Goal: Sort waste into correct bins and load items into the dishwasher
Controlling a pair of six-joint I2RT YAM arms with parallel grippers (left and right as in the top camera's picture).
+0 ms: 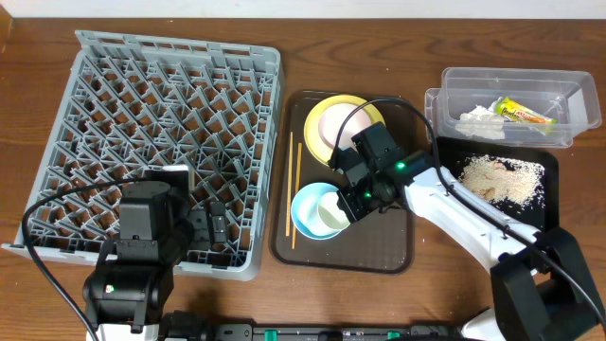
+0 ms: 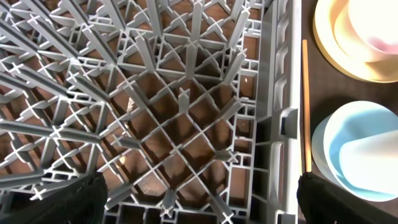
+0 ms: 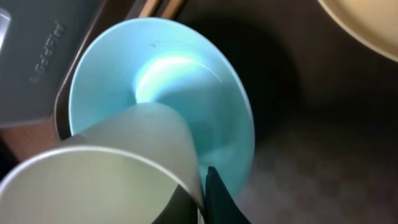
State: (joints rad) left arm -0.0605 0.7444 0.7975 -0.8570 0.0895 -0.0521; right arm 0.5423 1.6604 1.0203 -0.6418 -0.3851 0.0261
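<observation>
Landmark: a dark brown serving tray (image 1: 393,251) sits mid-tabletop (image 1: 38,19).
Right gripper (image 1: 349,206): above the tray's near half, pinching the rim of the white bowl (image 1: 333,210).
White bowl: tilted inside the light blue bowl (image 1: 305,213), at the tray's near-left part.
Yellow plate (image 1: 315,123): on the tray's far half, with a pale pink bowl on it.
Chopsticks (image 1: 290,189): lying along the tray's left edge.
Dish rack (image 1: 161,123): grey, just left of the tray.
Left gripper (image 1: 209,225): fingers spread wide, over the rack's corner nearest the tray.
Clear tub (image 1: 559,95): right of the tray, far side, holding crumpled paper (image 1: 479,118) and a yellow-green wrapper (image 1: 523,112).
Black tray (image 1: 551,189): just right of the serving tray, strewn with beige food scraps (image 1: 502,178).
</observation>
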